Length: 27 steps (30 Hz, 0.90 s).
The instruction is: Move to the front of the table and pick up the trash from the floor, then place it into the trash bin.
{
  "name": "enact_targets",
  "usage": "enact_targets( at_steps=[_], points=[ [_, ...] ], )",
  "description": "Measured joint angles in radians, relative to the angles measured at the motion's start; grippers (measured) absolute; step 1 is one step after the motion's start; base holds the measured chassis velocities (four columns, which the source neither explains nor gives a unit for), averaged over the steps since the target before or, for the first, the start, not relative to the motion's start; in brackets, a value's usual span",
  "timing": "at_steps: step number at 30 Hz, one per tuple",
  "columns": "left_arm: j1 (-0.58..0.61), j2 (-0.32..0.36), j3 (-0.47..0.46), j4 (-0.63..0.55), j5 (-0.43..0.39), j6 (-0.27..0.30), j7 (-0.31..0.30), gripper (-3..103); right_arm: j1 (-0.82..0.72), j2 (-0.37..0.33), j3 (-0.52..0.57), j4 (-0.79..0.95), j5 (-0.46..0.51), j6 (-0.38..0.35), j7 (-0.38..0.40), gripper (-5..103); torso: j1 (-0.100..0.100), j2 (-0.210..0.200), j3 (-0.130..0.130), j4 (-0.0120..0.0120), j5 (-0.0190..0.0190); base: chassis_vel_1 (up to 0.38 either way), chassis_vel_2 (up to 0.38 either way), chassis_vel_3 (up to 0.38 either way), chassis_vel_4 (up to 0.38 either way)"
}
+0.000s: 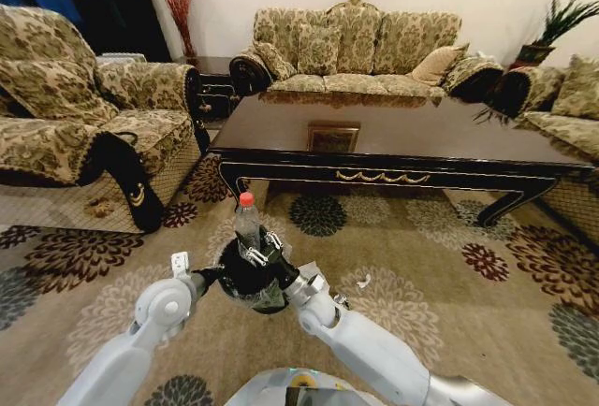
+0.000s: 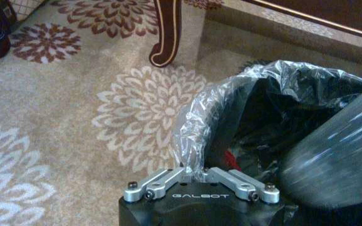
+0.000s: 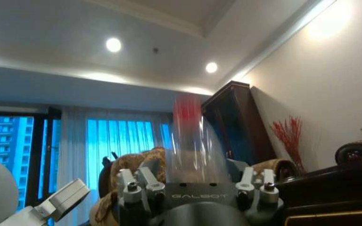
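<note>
A clear plastic bottle (image 1: 247, 225) with a red cap stands upright in my right gripper (image 1: 260, 253), which is opening around its lower part, just above the trash bin (image 1: 245, 282). In the right wrist view the bottle (image 3: 193, 146) rises blurred between the fingers (image 3: 144, 182). The bin is small and black with a clear liner (image 2: 231, 99). My left gripper (image 2: 193, 173) is shut on the liner at the bin's rim, and something red (image 2: 231, 160) lies inside. A small white scrap of paper (image 1: 363, 282) lies on the carpet to the right. The dark table (image 1: 393, 135) stands just beyond.
An armchair (image 1: 84, 116) stands at the left, a sofa (image 1: 356, 50) behind the table and another seat (image 1: 571, 107) at the right. A carved table leg (image 2: 165, 33) rests on the flowered carpet (image 1: 449, 312) near the bin. Open carpet lies to the right of my arms.
</note>
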Motion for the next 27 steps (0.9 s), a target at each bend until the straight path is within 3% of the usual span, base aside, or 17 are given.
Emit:
enact_targets(
  at_steps=[1,2,4,6,8,19,27],
  points=[
    [0.0,0.0,0.0,0.0,0.0,0.0,0.0,1,0.0,0.0,0.0,0.0,0.0,0.0,0.0,71,0.0,0.0,0.0,0.0,0.0,0.0,0.0,0.0,0.0],
    [0.008,0.0,-0.006,-0.005,0.001,0.0,0.001,1,-0.003,-0.001,0.0,0.003,0.0,0.0,0.0,83,0.0,0.0,0.0,0.0,0.0,0.0,0.0,0.0,0.0],
    [0.016,-0.001,-0.013,-0.01,0.004,0.0,0.001,1,-0.006,-0.001,0.001,0.007,0.0,0.0,-0.001,93,0.0,0.0,0.0,0.0,0.0,0.0,0.0,0.0,0.0],
    [0.02,-0.002,-0.016,-0.013,0.004,0.0,0.002,1,-0.007,-0.001,0.001,0.008,0.0,0.0,-0.001,93,0.0,0.0,0.0,0.0,0.0,0.0,0.0,0.0,0.0],
    [0.026,-0.004,-0.022,-0.02,0.004,0.0,0.002,1,-0.008,-0.001,0.001,0.012,0.0,-0.001,-0.001,99,0.0,0.0,0.0,0.0,0.0,0.0,0.0,0.0,0.0],
    [0.04,-0.018,-0.053,-0.033,0.009,0.0,0.003,1,-0.031,-0.027,0.03,0.046,-0.001,-0.009,0.008,100,0.0,0.0,0.0,0.0,0.0,0.0,0.0,0.0,0.0],
    [0.023,0.004,-0.135,-0.035,-0.015,0.0,0.004,1,-0.037,-0.07,0.128,0.072,0.013,-0.086,0.151,100,0.0,0.0,0.0,0.0001,0.0002,0.0,0.0,0.0,0.0]
  ],
)
